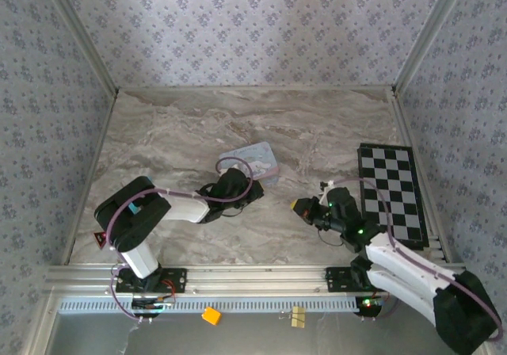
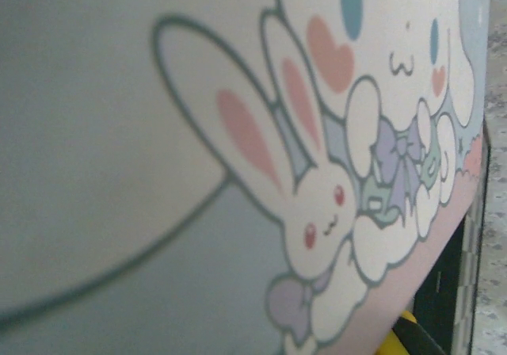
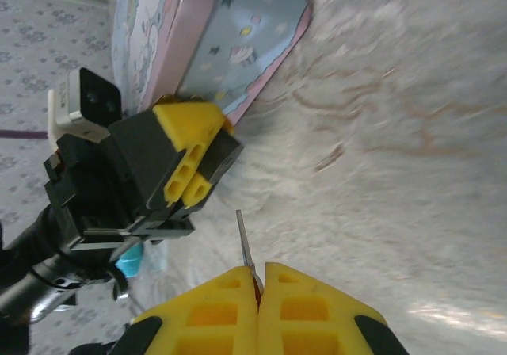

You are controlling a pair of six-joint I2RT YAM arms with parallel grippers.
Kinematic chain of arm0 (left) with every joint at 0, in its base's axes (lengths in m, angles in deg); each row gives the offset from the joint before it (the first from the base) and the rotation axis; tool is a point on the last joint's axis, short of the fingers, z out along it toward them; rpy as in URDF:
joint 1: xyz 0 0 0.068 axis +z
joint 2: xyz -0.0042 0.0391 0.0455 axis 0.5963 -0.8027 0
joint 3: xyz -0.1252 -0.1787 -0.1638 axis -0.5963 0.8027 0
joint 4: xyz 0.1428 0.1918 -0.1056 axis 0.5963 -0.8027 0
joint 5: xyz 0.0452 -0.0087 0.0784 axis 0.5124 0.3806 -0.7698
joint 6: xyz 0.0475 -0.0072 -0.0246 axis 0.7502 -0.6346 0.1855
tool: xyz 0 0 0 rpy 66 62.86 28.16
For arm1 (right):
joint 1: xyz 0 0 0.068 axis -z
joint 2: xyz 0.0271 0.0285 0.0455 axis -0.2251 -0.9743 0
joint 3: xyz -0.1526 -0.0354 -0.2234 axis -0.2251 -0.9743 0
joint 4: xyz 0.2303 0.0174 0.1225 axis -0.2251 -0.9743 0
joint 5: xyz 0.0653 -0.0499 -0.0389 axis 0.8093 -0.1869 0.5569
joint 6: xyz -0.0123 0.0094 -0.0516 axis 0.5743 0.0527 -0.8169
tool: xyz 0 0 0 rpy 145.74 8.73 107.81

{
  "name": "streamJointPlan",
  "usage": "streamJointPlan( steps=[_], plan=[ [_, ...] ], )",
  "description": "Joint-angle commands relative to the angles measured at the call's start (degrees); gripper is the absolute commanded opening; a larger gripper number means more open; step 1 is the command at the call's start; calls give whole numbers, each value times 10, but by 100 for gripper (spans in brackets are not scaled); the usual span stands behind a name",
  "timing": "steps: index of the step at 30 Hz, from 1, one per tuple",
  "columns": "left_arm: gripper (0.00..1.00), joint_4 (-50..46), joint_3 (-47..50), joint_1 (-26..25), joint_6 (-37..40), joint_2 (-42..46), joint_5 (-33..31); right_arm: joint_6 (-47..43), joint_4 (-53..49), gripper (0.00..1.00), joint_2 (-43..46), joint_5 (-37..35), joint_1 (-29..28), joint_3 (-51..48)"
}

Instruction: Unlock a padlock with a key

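The key's thin silver blade [image 3: 244, 240] sticks out from between my right gripper's [image 3: 260, 280] yellow fingers, which are shut on its head. In the top view the right gripper [image 1: 303, 207] hovers right of the light-blue tin [image 1: 257, 158]. My left gripper [image 3: 207, 150] is just ahead of the blade tip, beside the tin's pink rim [image 3: 186, 50]. Its yellow pads [image 3: 188, 125] are closed on a small dark block that I take for the padlock [image 3: 227, 153]; no shackle shows. The cartoon lid [image 2: 238, 173] sits right against the left wrist camera, with a yellow fingertip [image 2: 396, 341] at the bottom.
A black-and-white checkerboard [image 1: 394, 192] lies on the right of the marble table [image 1: 333, 125]. Patterned walls close in the table on three sides. An orange-yellow cube [image 1: 211, 315] and a small pale object [image 1: 298, 316] lie below the front rail.
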Motion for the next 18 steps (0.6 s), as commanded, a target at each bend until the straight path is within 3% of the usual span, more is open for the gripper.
streamJointPlan(
  steps=[1, 8, 18],
  plan=[
    [1, 47, 10, 2, -59, 22, 37, 72, 120, 0, -43, -6, -28, -5],
    [0, 87, 37, 6, -105, 34, 49, 109, 243, 0, -150, 7, -42, -5],
    [0, 127, 57, 6, -141, 28, 71, 117, 307, 0, -221, 21, -45, 6]
  ],
)
